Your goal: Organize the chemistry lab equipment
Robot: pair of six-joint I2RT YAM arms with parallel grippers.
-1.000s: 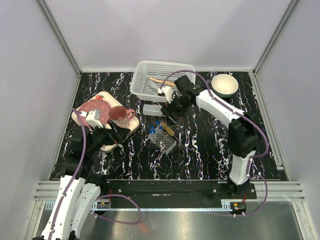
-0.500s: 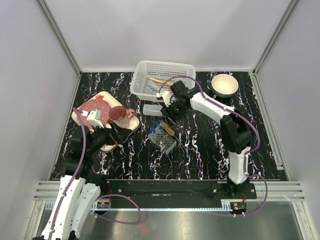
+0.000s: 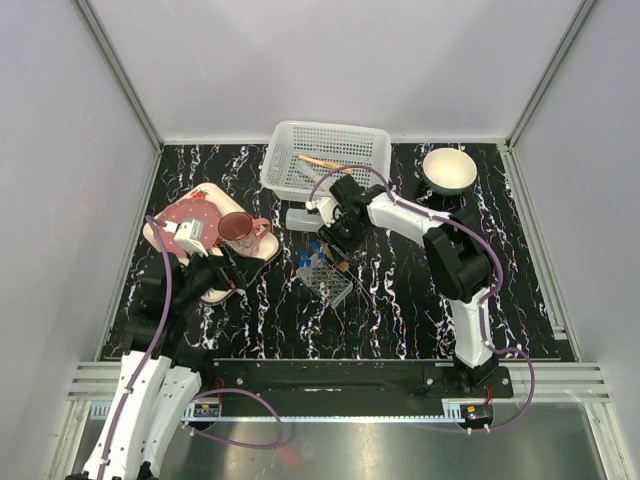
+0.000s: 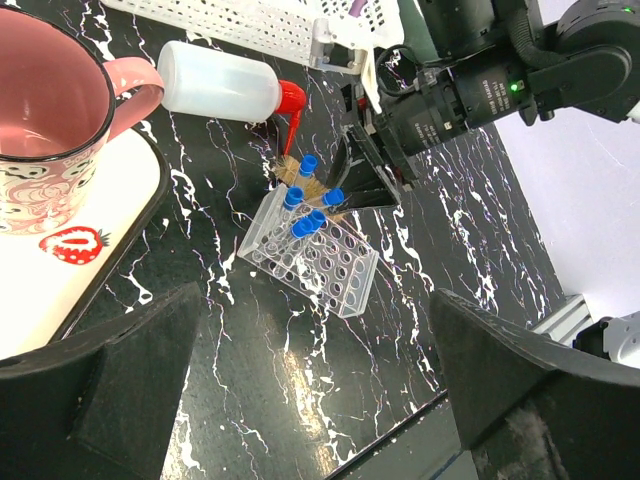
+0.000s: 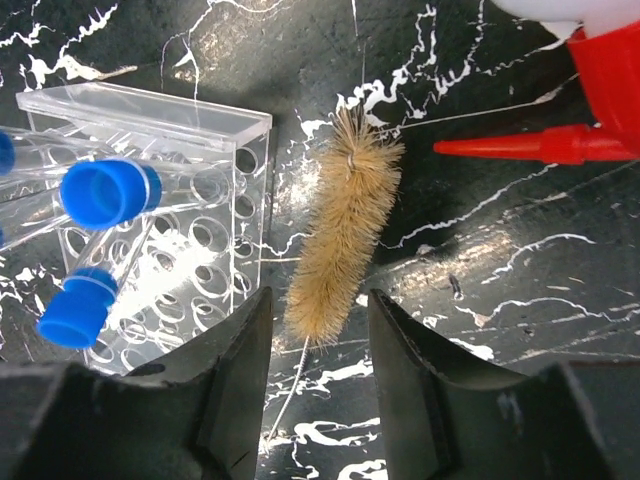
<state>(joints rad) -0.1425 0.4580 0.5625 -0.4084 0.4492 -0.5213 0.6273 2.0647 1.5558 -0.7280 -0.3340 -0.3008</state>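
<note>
A clear tube rack (image 5: 170,240) holds blue-capped test tubes (image 5: 105,192) and stands mid-table (image 3: 326,279). A tan bristle brush (image 5: 340,230) on a wire stem lies flat beside it. My right gripper (image 5: 320,305) is low over the brush (image 4: 297,172), one finger on each side with a small gap on both, and it is closing. The red-capped bottle (image 5: 605,65) lies on its side just beyond (image 3: 303,219). My left gripper (image 4: 315,320) hangs wide open near the tray, holding nothing.
A white basket (image 3: 300,130) at the back holds a wooden stick (image 3: 322,161). The white bowl (image 3: 449,170) sits at the back right. A pink mug (image 3: 238,228) stands on the strawberry-print tray (image 3: 178,212) at the left.
The right gripper has come from beside the basket down to the brush by the rack, and its jaws have narrowed around it. The left arm has not moved.
</note>
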